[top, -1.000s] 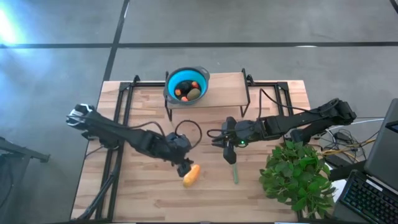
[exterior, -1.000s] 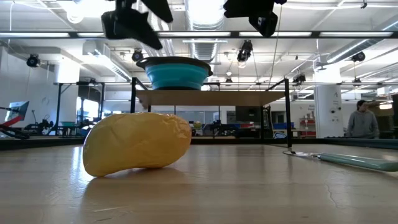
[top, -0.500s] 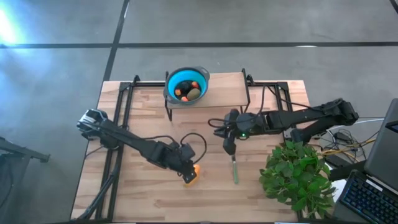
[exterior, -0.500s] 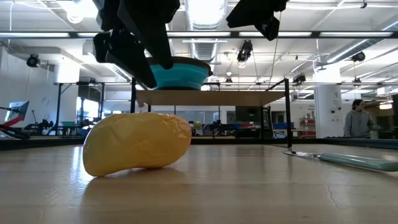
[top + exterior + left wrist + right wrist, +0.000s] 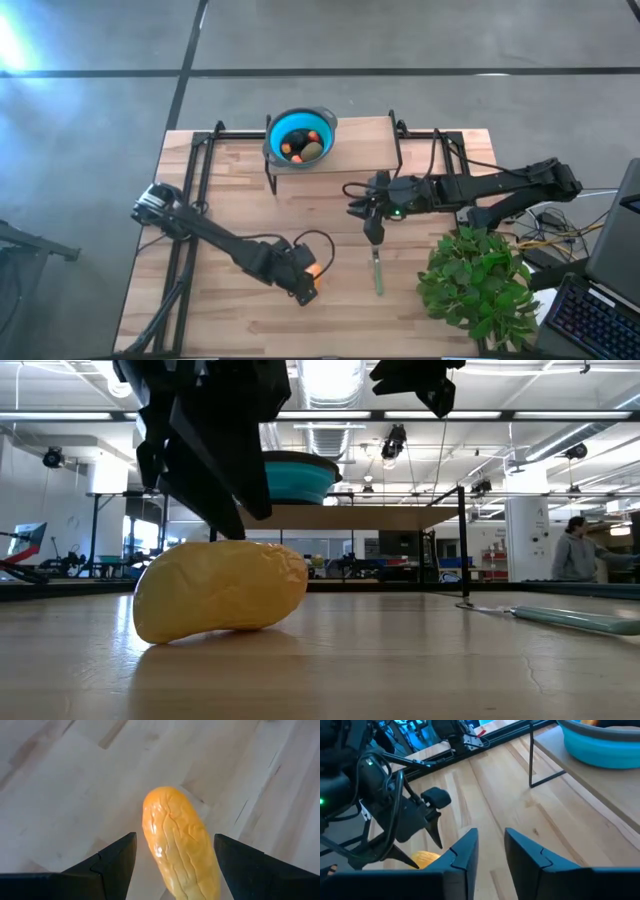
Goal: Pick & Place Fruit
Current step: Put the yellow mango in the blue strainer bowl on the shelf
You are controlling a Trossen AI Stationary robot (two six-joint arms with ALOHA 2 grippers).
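Note:
The yellow-orange oblong fruit (image 5: 315,271) lies on its side on the wooden table, big in the low view (image 5: 220,598) and small in the right wrist view (image 5: 423,857). My left gripper (image 5: 303,283) is open and low over it; in its wrist view (image 5: 175,845) the two fingers stand on either side of the fruit (image 5: 177,837), with narrow gaps. The other fruit pieces (image 5: 301,148) sit in a blue bowl (image 5: 322,131) on a raised wooden shelf. My right gripper (image 5: 372,228) hangs open above mid-table (image 5: 491,851).
A thin pale grey-green stick (image 5: 377,272) lies on the table right of the fruit (image 5: 570,619). A bushy green plant (image 5: 480,282) fills the near right corner. The shelf's black legs (image 5: 271,178) stand at the far middle. A person (image 5: 578,555) stands in the room behind.
My left gripper has moved toward the table's near edge and down. It has gone from beside and above the yellow-orange fruit to low over it, with its fingers on either side. The fruit has stayed where it was.

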